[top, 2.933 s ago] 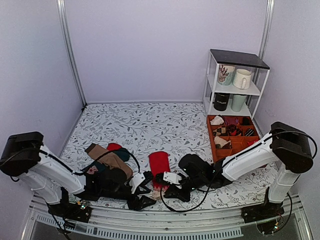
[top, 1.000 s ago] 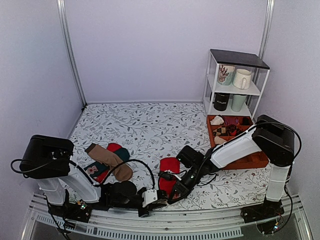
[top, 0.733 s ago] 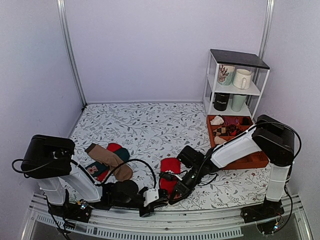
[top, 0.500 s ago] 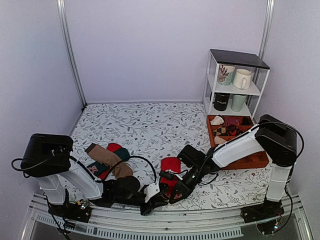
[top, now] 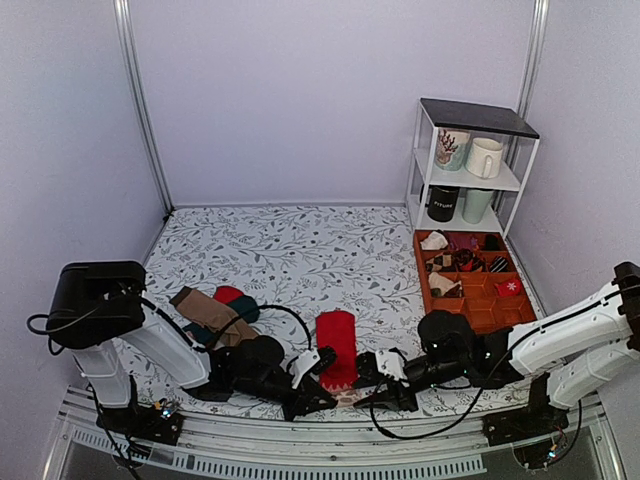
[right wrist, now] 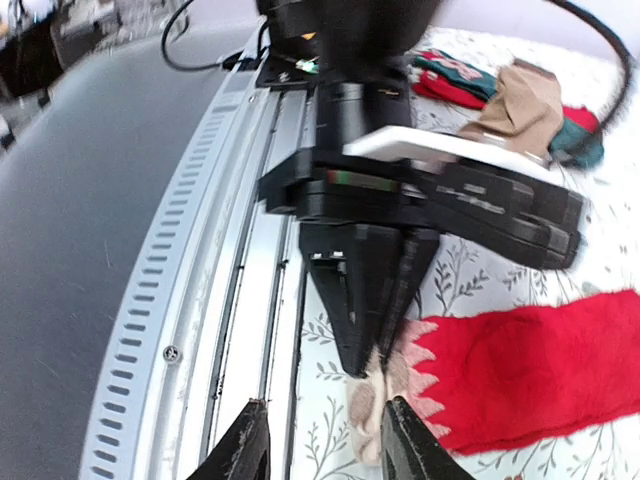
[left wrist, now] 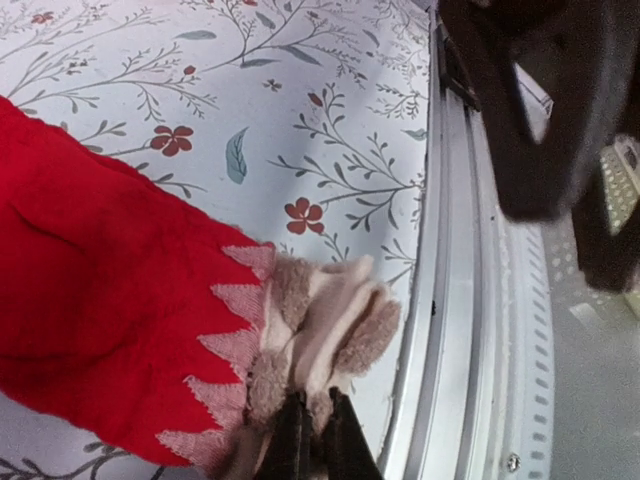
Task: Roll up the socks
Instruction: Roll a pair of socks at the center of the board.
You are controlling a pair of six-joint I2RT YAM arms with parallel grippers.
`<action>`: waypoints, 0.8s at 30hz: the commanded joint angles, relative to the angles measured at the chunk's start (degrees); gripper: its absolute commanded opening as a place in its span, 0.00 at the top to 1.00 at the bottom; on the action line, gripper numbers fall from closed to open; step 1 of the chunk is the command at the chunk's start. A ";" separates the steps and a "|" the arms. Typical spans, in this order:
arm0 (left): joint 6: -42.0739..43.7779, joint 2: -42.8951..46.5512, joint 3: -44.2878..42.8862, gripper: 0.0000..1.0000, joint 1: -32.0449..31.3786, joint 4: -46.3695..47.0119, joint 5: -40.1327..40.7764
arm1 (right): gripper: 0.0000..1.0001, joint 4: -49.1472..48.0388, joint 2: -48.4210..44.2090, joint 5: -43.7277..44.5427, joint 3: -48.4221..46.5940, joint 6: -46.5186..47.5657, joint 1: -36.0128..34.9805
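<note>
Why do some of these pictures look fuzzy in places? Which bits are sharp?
Top view: evenly lit, sharp, only soft shadows. Left wrist view: the red socks are crisp, the dark shape at upper right is blurred. Right wrist view: tilted; the left gripper is smeared, the right gripper at the bottom edge is fairly sharp.

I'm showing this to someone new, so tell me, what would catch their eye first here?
The bright red socks lie at the near edge of the floral table. The left gripper is shut on their beige end, while the right gripper hangs open just beside it. At the far right stands a shelf with mugs, an orange compartment tray before it.
</note>
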State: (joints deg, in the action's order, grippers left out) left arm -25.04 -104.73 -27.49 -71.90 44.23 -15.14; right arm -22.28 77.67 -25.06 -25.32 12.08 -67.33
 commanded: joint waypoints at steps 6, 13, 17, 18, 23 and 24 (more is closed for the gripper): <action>-2.89 -5.66 2.88 1.00 0.95 -16.53 -3.63 | 0.62 -0.62 5.73 16.70 -1.45 14.49 -9.41; -2.85 -5.44 3.93 1.00 1.06 -15.50 -3.83 | 0.64 1.92 12.15 22.25 -4.73 15.79 -10.01; -2.97 -5.08 4.52 1.00 1.08 -15.03 -4.02 | 0.66 2.72 14.89 25.02 -6.25 15.64 -9.94; -2.90 -4.93 4.61 1.00 1.08 -14.98 -4.07 | 0.67 3.25 15.57 25.56 -6.73 15.40 -10.01; -2.56 -4.87 4.98 1.00 1.06 -14.44 -4.41 | 0.70 5.74 17.98 26.77 -7.03 12.79 -10.09; -2.47 -4.99 4.98 1.00 1.06 -14.36 -4.46 | 0.72 6.60 18.30 26.89 -7.22 11.75 -10.22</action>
State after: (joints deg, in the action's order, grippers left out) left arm -26.85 -105.65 -26.44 -70.94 46.74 -18.57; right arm -19.66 93.56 -0.49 -31.44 26.46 -76.90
